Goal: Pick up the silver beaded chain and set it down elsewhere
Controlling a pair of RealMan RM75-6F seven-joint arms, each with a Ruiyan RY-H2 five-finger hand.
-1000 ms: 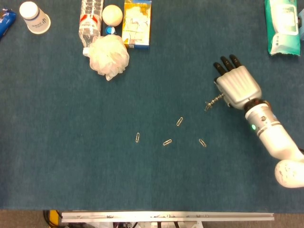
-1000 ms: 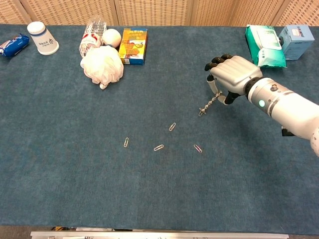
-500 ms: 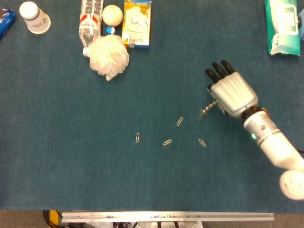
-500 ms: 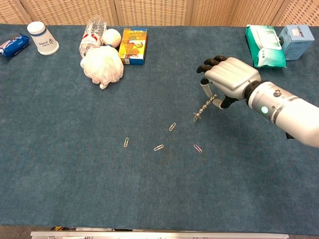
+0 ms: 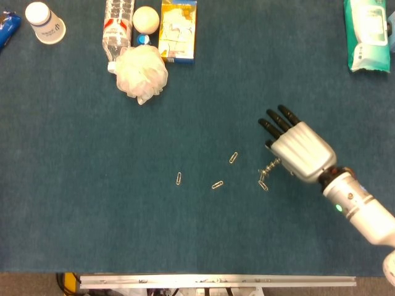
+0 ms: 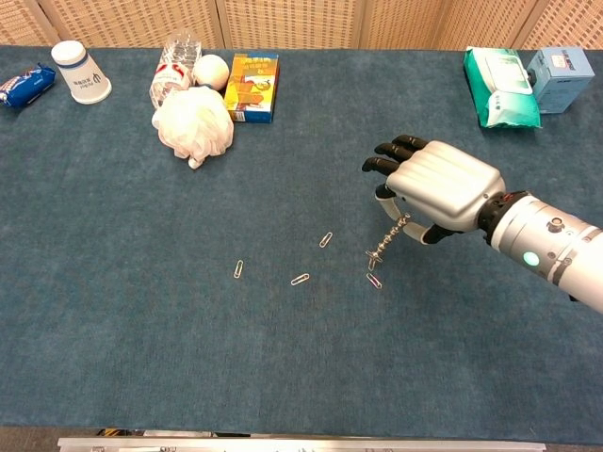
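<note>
The silver beaded chain hangs from under my right hand, which holds its upper end beneath the palm. Its lower end dangles just above a paperclip on the blue cloth. The hand is palm down over the right middle of the table, dark fingers pointing up-left. The grip itself shows under the hand. My left hand shows in neither view.
Three more paperclips lie left of the chain. At the back left stand a white mesh puff, a water bottle, a ball, a yellow box and a cup. A wipes pack lies back right.
My right hand has carried the chain toward the table's front and slightly left. The chain's free end now hangs by the rightmost paperclip.
</note>
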